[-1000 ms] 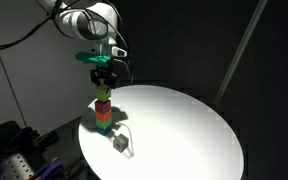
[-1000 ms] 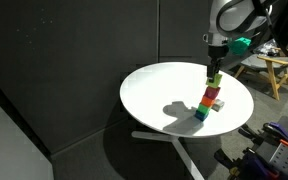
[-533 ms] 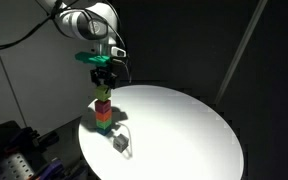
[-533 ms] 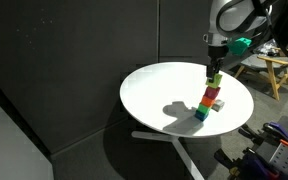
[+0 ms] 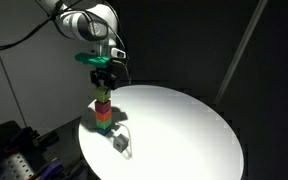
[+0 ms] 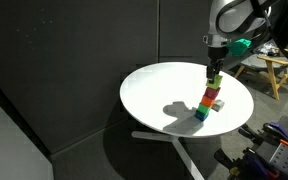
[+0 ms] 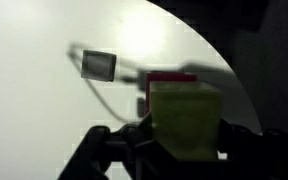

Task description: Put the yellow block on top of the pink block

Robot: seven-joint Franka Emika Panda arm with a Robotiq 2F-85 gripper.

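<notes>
Most of pink block [image 7: 174,77] (wrist view, v. blurry) behind yellow block [image 7: 187,122].

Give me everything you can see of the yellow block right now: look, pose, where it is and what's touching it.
The small pale yellow-green cube looks plain-faced and matte, perhaps plastic or wood. It sits upright and level, gripped on two opposite sides by the pincer, which is shut on it from above. It is at the top of the block stack, directly over the magenta-pink cube and roughly squared with it. Whether the two cubes touch cannot be told from these views.
</notes>
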